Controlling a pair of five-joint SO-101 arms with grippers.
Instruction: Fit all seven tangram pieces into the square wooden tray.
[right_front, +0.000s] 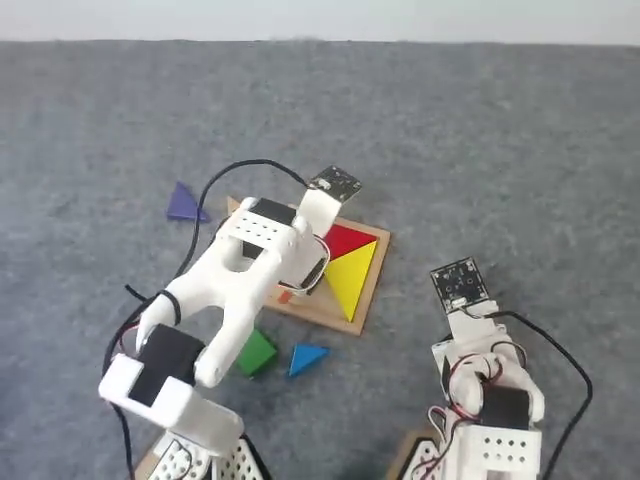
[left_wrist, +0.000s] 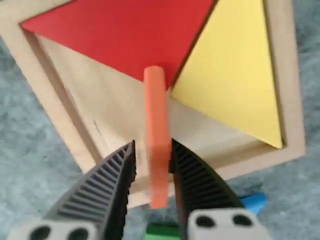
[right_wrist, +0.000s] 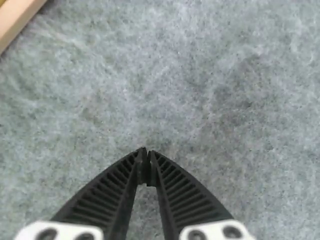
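Your left gripper (left_wrist: 153, 147) is clamped on the orange piece (left_wrist: 156, 120), holding it on edge over the bare floor of the tray (left_wrist: 52, 100). Its far end is right by the seam where red (left_wrist: 125, 30) and yellow (left_wrist: 235, 75) meet, and both of those lie flat inside. Green (right_front: 256, 352) and blue (right_front: 307, 357) sit on the carpet (right_front: 480, 130) just beside the tray, purple (right_front: 184, 204) is out on the tray's other side, and your right gripper (right_wrist: 145, 155) is closed on nothing over the carpet.

Upright orange piece (left_wrist: 156, 135) over wooden tray (left_wrist: 95, 102)
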